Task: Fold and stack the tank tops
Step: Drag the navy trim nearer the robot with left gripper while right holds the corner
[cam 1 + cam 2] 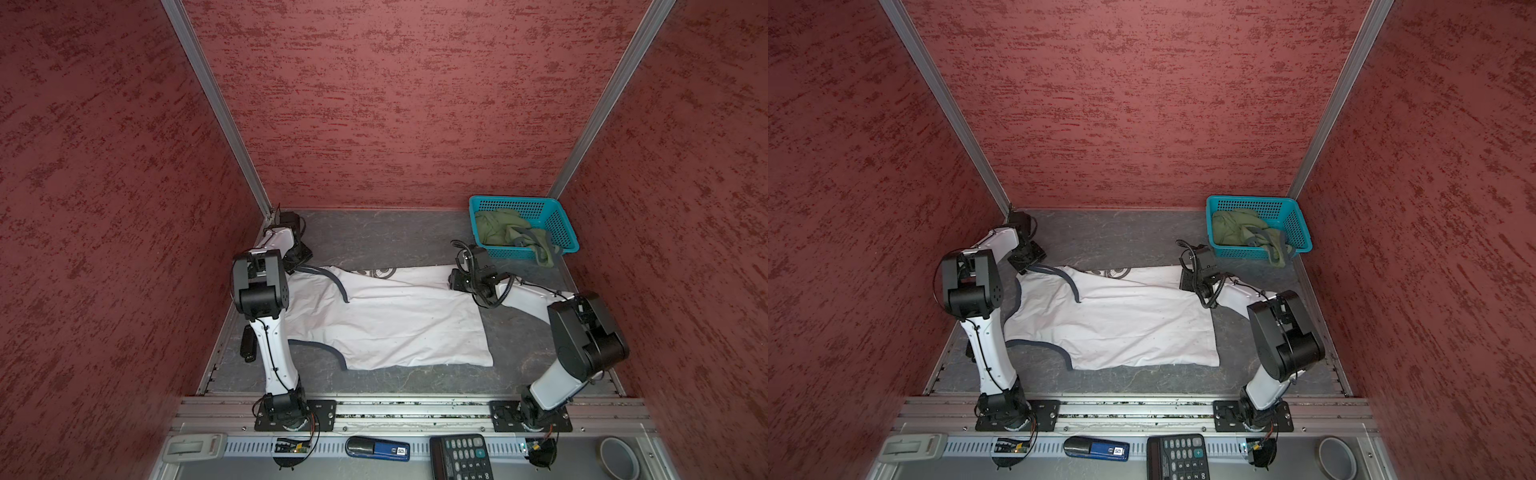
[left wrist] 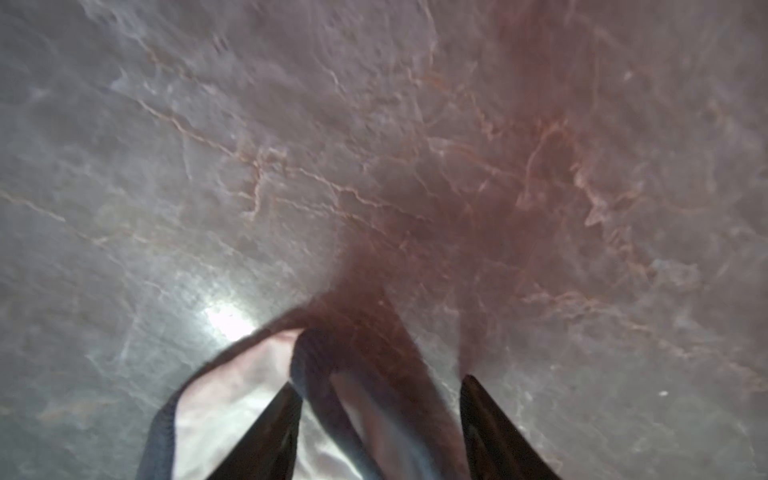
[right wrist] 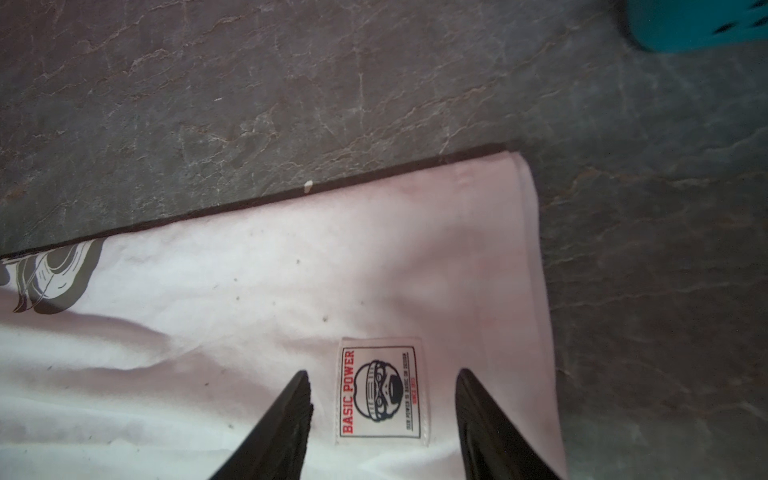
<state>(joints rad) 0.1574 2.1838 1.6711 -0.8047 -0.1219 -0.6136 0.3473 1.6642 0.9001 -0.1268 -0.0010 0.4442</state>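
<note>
My left gripper [image 2: 382, 380] is hovering at the ten o'clock corner of the white tank top [image 1: 386, 324]. Its fingers [image 2: 282, 424] are standing apart, and a navy-edged strap [image 2: 309, 370] is lying loose between them, not pinched. The top is lying spread out in the middle of the table [image 1: 374, 237], straps toward nine o'clock and hem toward three. My right gripper [image 3: 382, 371] is sitting over the hem corner at two o'clock, fingers spread on either side of a sewn label [image 3: 380, 390], gripping nothing. At one o'clock, the green tank top [image 1: 498, 230] is lying crumpled in the teal basket [image 1: 509, 200], one edge hanging over the rim.
</note>
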